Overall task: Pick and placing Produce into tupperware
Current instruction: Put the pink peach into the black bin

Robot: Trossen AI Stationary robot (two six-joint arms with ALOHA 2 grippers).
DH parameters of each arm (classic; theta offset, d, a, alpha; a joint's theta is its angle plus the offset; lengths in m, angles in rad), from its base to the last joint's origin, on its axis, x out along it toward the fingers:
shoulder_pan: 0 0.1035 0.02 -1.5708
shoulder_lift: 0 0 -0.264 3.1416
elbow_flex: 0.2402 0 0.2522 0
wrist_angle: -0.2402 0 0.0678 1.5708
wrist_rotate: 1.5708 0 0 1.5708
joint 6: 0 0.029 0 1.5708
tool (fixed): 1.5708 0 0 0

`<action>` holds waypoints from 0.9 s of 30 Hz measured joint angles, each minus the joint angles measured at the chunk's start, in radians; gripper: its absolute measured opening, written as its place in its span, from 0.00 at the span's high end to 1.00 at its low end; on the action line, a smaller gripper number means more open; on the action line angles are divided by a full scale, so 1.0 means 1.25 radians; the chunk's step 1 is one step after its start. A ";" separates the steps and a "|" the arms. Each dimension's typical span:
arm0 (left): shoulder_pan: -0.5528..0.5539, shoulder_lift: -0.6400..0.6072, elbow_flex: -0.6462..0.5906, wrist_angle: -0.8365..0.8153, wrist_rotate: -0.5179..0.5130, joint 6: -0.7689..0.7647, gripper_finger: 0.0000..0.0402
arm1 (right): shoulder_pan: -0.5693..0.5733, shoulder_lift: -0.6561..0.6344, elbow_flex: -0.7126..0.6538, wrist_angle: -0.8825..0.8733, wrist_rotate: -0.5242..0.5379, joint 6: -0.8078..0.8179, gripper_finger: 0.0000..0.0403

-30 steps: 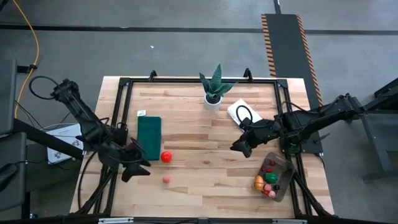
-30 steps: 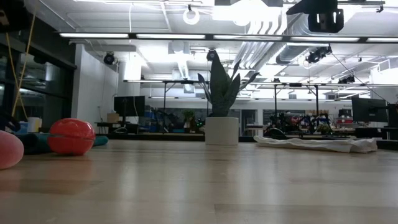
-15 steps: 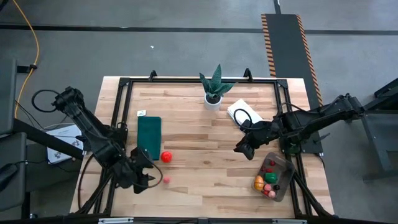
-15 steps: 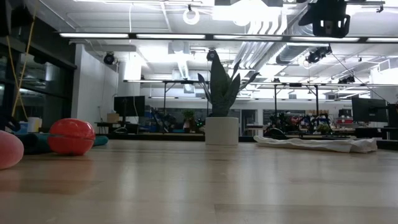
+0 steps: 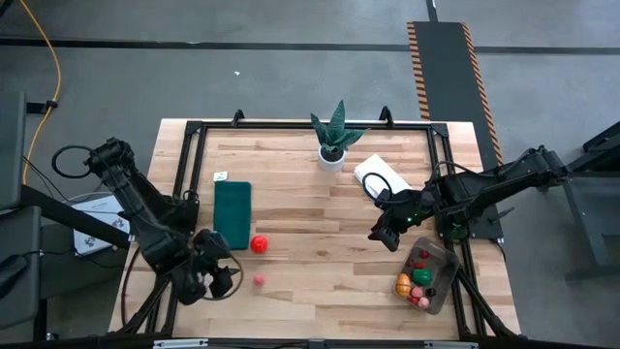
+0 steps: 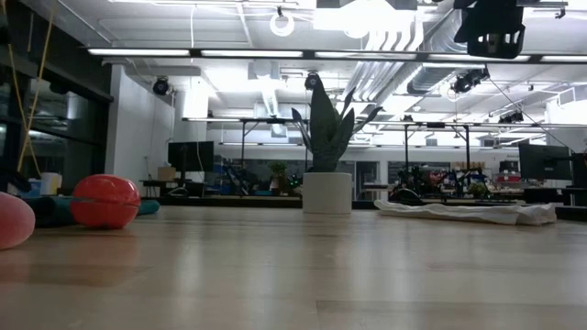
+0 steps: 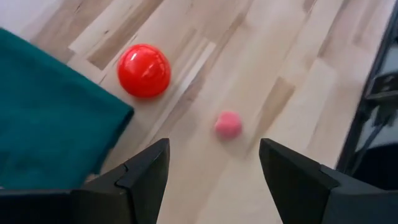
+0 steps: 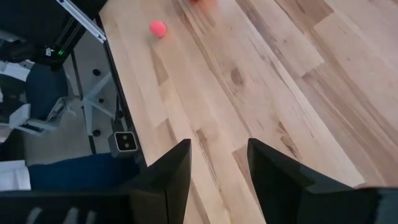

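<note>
i line up my left gripper (image 7: 211, 165), jaws open and empty, the small pink fruit (image 7: 228, 124) just ahead. right gripper (image 8: 217, 163) waits open beside the tupperware (image 5: 427, 275).

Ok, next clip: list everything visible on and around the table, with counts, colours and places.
Loose round toy produce: two, a red ball and a smaller pink ball, left of centre.
Clear greyish plastic tupperware: one, right front corner, holding red, orange, green and pink produce.
Flat dark green mat: one, left side, beside the red ball.
Spiky green plant in white pot: one, back centre.
Folded white cloth: one, right of the plant.
Left gripper: fingers open, empty, near the pink ball.
Right gripper: fingers apart, empty, above bare wood left of the tupperware.
</note>
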 joint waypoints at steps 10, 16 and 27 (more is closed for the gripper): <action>-0.167 0.003 -0.012 -0.104 -0.231 -0.332 0.41 | 0.000 0.000 0.000 -0.004 0.000 -0.003 0.63; -0.183 0.037 -0.069 -0.081 -0.277 -0.401 0.41 | -0.006 0.000 0.000 -0.008 0.000 0.011 0.63; -0.183 0.120 -0.106 -0.017 -0.269 -0.480 0.41 | -0.036 0.000 0.000 -0.009 0.000 0.001 0.63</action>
